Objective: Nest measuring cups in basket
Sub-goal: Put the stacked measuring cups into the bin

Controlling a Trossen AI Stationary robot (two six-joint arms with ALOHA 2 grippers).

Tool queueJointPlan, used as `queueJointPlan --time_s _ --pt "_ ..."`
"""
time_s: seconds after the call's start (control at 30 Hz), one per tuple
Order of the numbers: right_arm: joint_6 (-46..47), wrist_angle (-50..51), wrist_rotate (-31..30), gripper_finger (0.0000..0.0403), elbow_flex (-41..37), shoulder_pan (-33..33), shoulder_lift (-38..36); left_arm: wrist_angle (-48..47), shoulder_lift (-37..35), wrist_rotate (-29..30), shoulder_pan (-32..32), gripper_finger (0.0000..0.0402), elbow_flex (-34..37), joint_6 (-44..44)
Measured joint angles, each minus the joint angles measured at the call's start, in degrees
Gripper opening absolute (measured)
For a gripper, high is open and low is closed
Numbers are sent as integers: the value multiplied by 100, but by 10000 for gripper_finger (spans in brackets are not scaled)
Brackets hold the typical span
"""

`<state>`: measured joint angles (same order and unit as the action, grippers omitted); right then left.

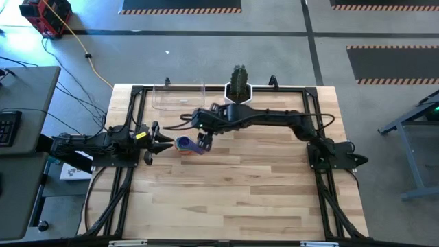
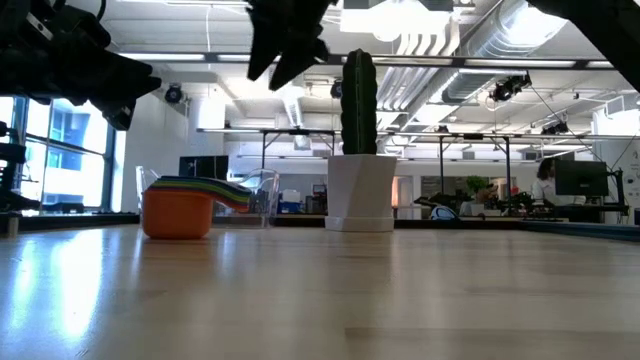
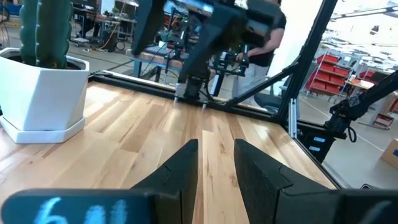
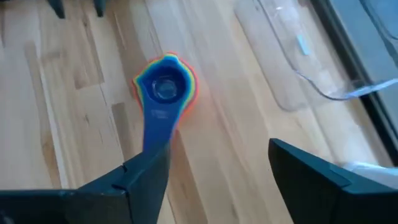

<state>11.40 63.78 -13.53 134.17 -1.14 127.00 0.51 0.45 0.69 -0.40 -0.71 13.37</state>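
Nested measuring cups (image 4: 164, 87) sit upper-left of centre on wooden desk (image 4: 81, 112), blue cup innermost, handle pointing down-frame. Right tool (image 4: 217, 171) hangs above, fingers spread wide along bottom edge. Clear basket (image 4: 298, 56) upper right, apart from cups.

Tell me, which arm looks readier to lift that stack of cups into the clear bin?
The right: its gripper hangs over the measuring cups, jaws open, with the basket nearby. The left gripper waits beside them.
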Motion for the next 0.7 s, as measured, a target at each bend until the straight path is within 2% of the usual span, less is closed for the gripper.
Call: queueJointPlan --time_s 0.13,0.4,0.47,0.57,0.7 --pt "-209 494 -102 281 -2 -115 -294 -5 1 -2 0 94 0 -1" --pt "-337 1140 -977 287 -7 -56 -932 -6 0 0 1 94 0 -1" --pt "-395 1104 -1155 287 -208 -33 -1192 -5 0 -2 0 94 0 -1" --pt "-402 560 -1197 287 -1173 -35 -1872 -5 0 -2 0 94 0 0" --pt "-389 -794 -1167 287 -3297 -33 -3267 -6 0 -2 0 94 0 0"
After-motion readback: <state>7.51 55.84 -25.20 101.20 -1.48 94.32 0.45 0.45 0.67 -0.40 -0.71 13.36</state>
